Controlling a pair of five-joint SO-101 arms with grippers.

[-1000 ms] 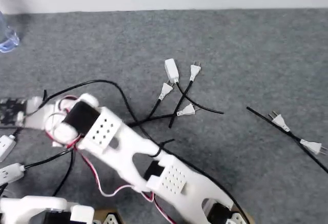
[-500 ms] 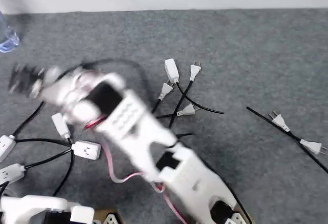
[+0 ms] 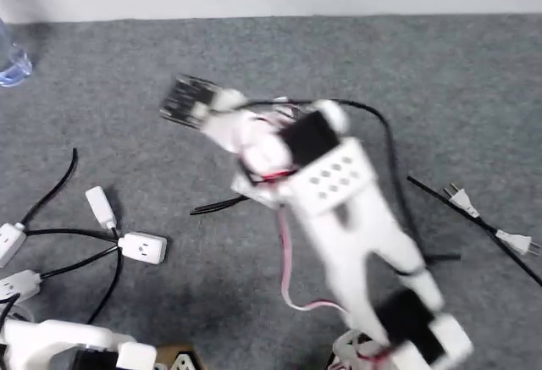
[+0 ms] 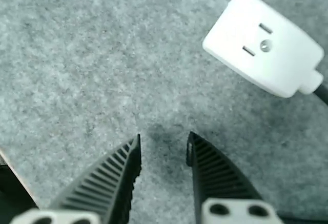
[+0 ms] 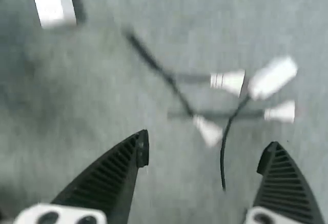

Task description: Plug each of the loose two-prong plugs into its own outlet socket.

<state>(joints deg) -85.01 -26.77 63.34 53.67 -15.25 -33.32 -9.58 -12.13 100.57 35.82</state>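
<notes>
My right arm (image 3: 339,192) stretches across the middle of the grey mat, and its gripper (image 3: 188,99) hangs above the mat's far centre. In the right wrist view this gripper (image 5: 207,139) is wide open over a cluster of white two-prong plugs (image 5: 228,80) on black cords; a white outlet (image 5: 51,1) lies farther off. Two more plugs (image 3: 459,198) (image 3: 517,240) lie at the right. White outlet sockets (image 3: 100,207) (image 3: 142,247) lie at the left. My left gripper (image 4: 164,137) is open just above the mat, near a white outlet (image 4: 264,44), holding nothing.
Black cords (image 3: 51,234) run from the left outlets toward the near edge, where the left arm's base (image 3: 59,340) sits. Two further outlets (image 3: 8,239) (image 3: 17,284) lie at the left edge. A clear bottle (image 3: 10,61) stands at the far left.
My right arm has swung from the left side to the centre, so its gripper now hangs over the plug cluster. That uncovered the left outlets. The left arm has stayed put.
</notes>
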